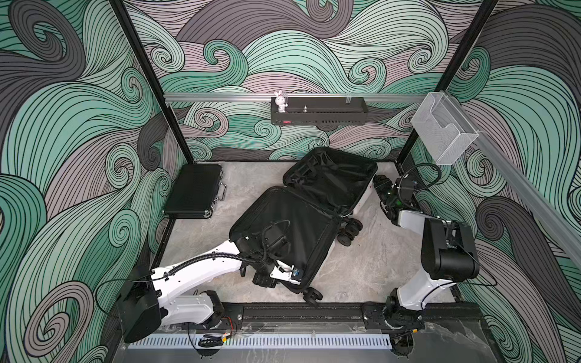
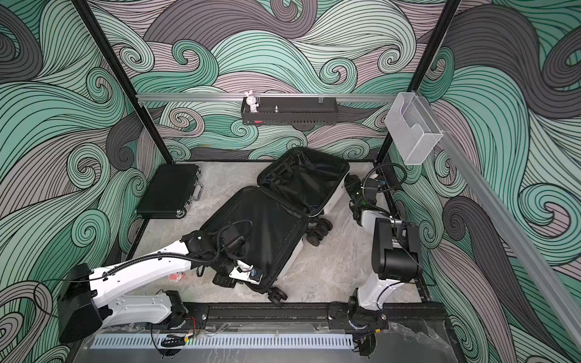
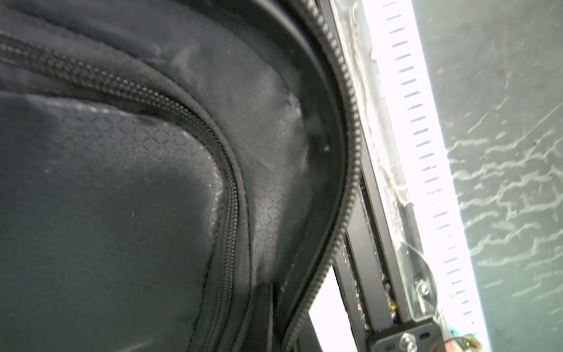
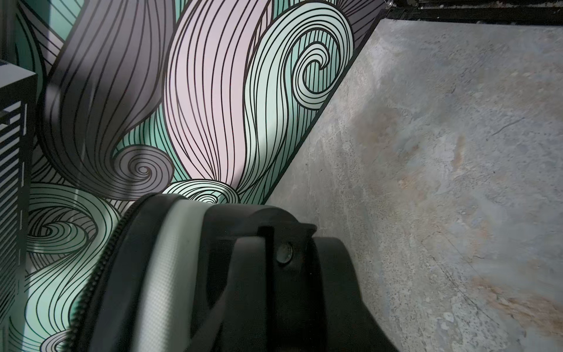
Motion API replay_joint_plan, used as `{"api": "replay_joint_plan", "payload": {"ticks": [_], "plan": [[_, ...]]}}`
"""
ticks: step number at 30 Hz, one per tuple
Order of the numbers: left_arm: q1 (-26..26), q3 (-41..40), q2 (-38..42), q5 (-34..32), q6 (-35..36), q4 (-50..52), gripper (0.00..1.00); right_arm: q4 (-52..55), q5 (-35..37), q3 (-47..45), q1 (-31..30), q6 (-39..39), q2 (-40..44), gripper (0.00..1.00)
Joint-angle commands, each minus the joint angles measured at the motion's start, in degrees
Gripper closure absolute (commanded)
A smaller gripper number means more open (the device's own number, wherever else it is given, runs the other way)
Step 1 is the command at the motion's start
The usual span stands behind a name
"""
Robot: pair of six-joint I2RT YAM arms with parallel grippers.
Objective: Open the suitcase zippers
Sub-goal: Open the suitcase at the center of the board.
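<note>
So the suitcase (image 1: 292, 220) lies wide open mid-worktop, black lining up, zipper (image 3: 350, 170) undone. The briefcase (image 1: 193, 190) sits shut in the far left corner. The rail tray (image 1: 317, 118) holds a bunny (image 1: 280, 101). The left gripper (image 1: 264, 279) is clenched at the suitcase's near half. As for the right gripper (image 1: 379, 182), can't tell.

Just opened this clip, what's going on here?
The suitcase lies spread open on the table, black lining up, so its rim zipper is already undone. The left gripper, shut, sits over the near half's front edge; whether it holds anything isn't clear. The right gripper is beside the far half's white shell, jaws hidden.
</note>
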State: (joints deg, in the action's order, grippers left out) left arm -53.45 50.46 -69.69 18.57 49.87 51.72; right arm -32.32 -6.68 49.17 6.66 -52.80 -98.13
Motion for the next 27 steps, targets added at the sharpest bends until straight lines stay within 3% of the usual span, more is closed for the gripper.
{"api": "replay_joint_plan", "payload": {"ticks": [1,5,11,27], "plan": [[0.66,0.70,-0.60,7.00,-9.21,-10.68,1.00,13.42,3.42,-1.93,-2.43,10.18,-2.62,0.62],[0.23,0.33,-1.60,7.54,-10.99,-12.58,1.00,13.42,2.76,-1.19,-2.59,10.08,-3.64,0.60],[-0.27,0.39,-4.11,2.05,-14.57,-12.72,1.00,13.86,2.20,-1.08,-2.92,10.41,-3.87,0.56],[-1.22,0.23,-5.75,3.07,-22.38,-16.10,1.00,16.82,0.85,-3.02,-2.89,12.70,0.89,0.42]]}}
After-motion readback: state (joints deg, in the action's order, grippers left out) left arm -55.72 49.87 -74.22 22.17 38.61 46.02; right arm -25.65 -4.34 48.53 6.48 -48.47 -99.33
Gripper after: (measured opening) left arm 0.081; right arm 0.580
